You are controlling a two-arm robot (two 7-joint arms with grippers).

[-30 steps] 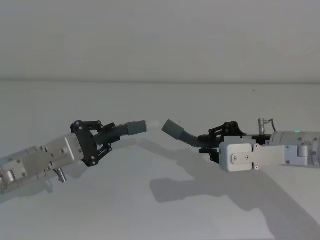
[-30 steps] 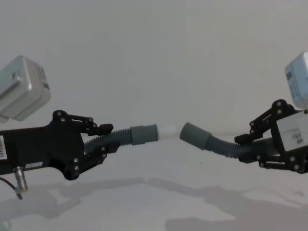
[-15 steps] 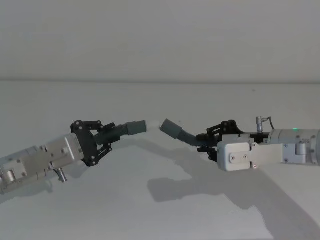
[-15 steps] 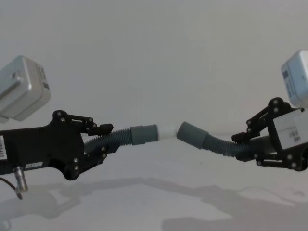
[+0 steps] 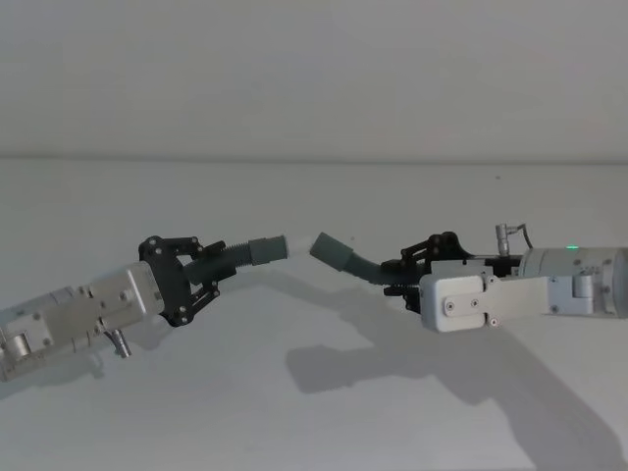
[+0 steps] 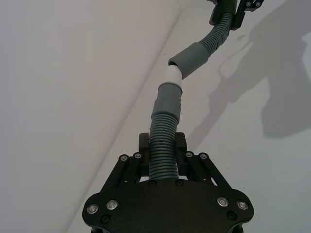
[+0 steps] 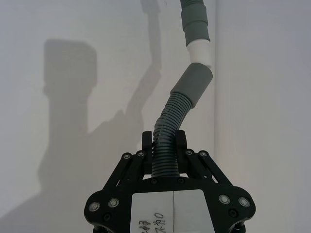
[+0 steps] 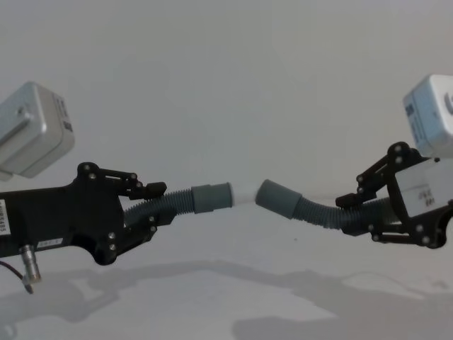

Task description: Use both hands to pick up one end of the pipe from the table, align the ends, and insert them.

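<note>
My left gripper (image 5: 201,277) is shut on the ribbed part of one dark grey pipe piece (image 8: 173,202). That piece's grey cuff (image 8: 212,196) ends in a whitish tip (image 8: 243,193). My right gripper (image 5: 402,280) is shut on the other pipe piece (image 8: 325,214), and its wider cuff (image 8: 278,199) points at the tip. Both pieces hang above the table (image 5: 314,412). In the left wrist view the whitish tip (image 6: 172,75) meets the mouth of the other cuff (image 6: 192,58) at a slight angle. The right wrist view shows that cuff (image 7: 193,85) touching the tip (image 7: 199,52).
The white table runs back to a plain wall (image 5: 314,78), meeting it along a faint line. The arms' shadows (image 5: 334,368) fall on the table below the right gripper. The silver wrist bodies (image 8: 32,127) stand above each gripper in the chest view.
My right gripper has moved left with its pipe piece, closing the gap until its cuff meets the whitish tip. The left gripper has stayed put.
</note>
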